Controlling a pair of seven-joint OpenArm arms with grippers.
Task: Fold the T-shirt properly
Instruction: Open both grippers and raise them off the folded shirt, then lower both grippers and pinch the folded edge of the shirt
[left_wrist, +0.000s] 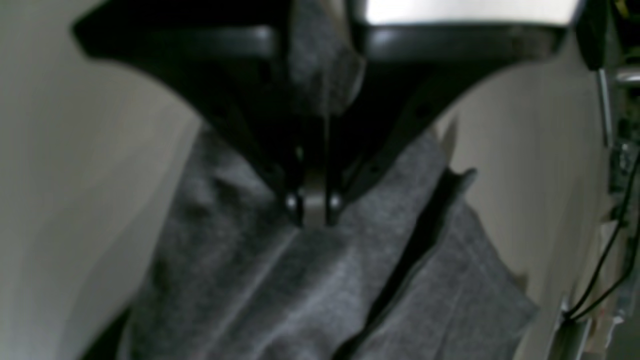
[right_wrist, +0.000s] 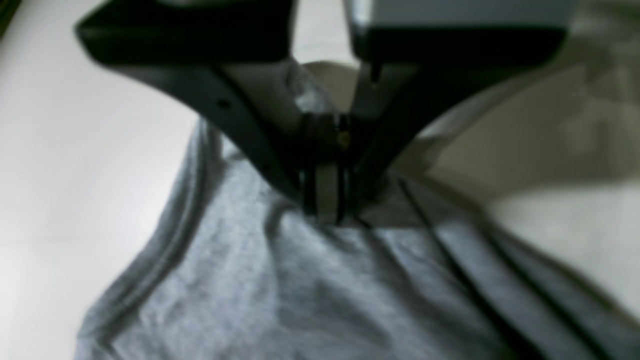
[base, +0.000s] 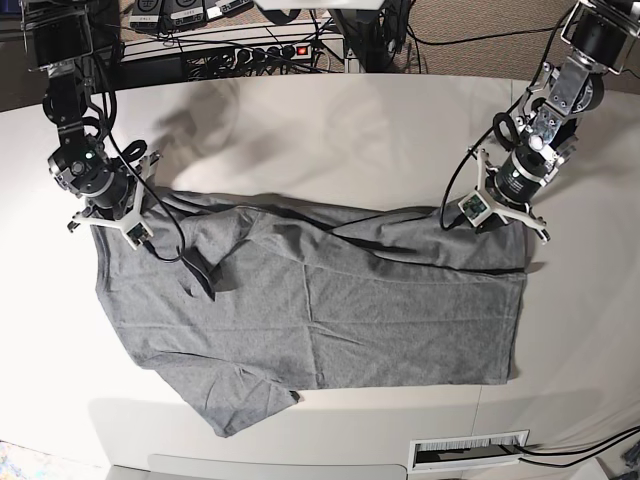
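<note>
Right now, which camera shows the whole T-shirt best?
The base view: the T-shirt lies spread across the table, all edges visible. The left wrist view shows only bunched cloth at the left gripper; the right wrist view shows only cloth pinched in the right gripper.

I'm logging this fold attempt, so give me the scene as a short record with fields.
item: grey T-shirt, spread on the table
shirt state: far edge lifted and wrinkled, one sleeve sticking out at the near corner
left gripper: shut on the T-shirt's far edge
right gripper: shut on the T-shirt's far edge, other end
fold: not finished
</note>
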